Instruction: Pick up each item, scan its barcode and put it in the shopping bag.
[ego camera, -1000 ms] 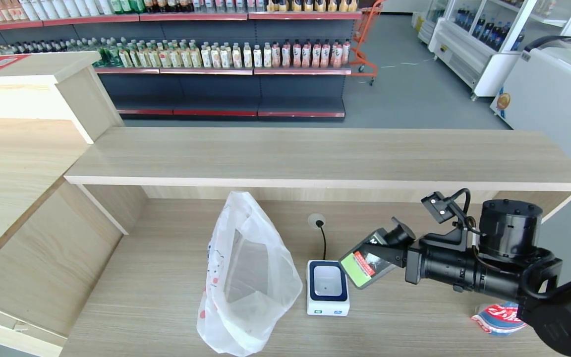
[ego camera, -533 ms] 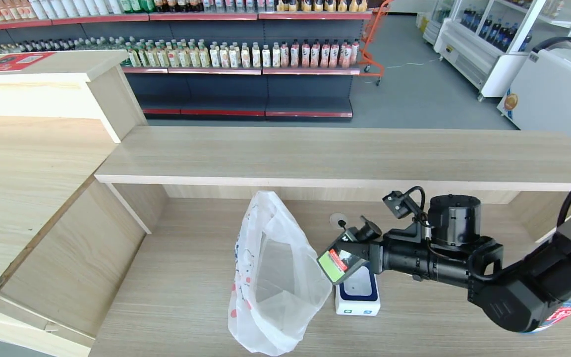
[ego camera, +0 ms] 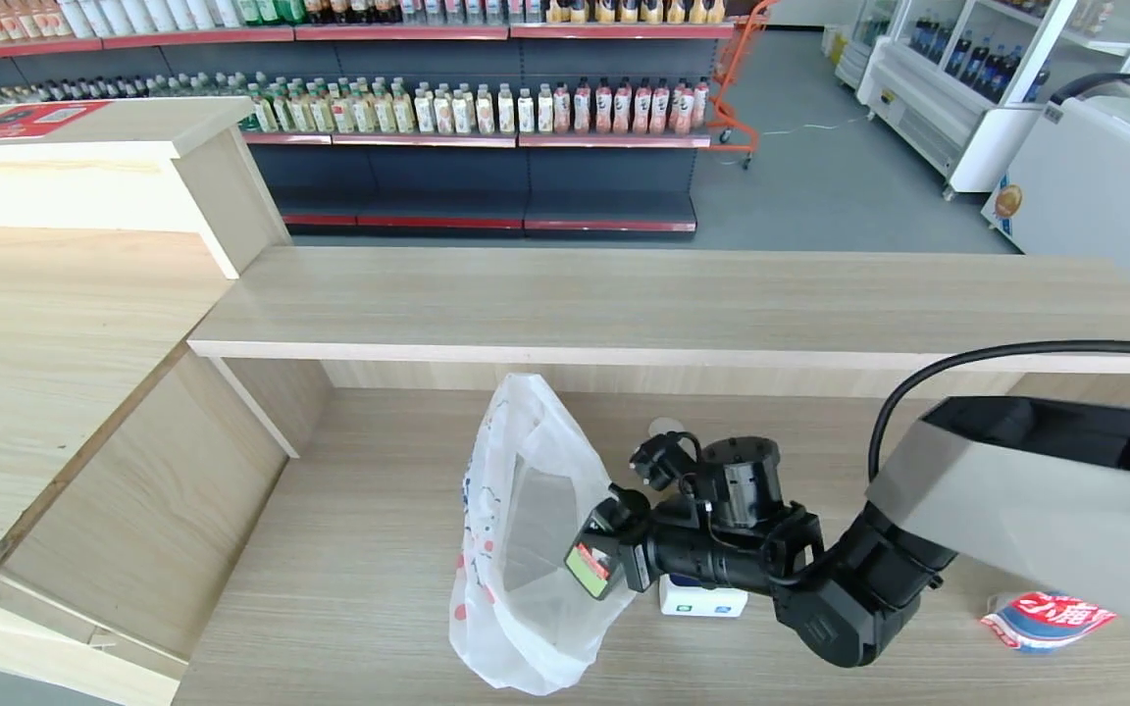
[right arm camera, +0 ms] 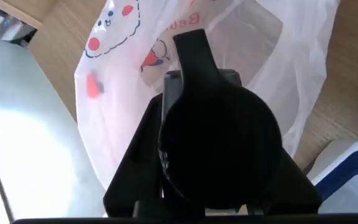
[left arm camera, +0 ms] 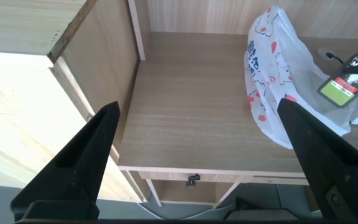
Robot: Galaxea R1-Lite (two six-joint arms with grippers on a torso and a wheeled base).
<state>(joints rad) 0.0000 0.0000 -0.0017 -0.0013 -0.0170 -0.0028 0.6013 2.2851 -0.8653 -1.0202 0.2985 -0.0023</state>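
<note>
While at one bag (ego camera: 516,510), one item (ego camera: 592,571); one packet (ego camera: 1046,620).

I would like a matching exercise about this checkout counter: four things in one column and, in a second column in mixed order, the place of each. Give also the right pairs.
Things
1. shopping bag
2. green-labelled pack
3. scanner
4. red and blue packet

Places
a. lying on the counter at the robot's far right
b. partly hidden beneath the right arm
c. standing upright, on the scanner's left
d. gripped in the right pincer, over the bag's mouth

Pairs: 1-c; 2-d; 3-b; 4-a
</note>
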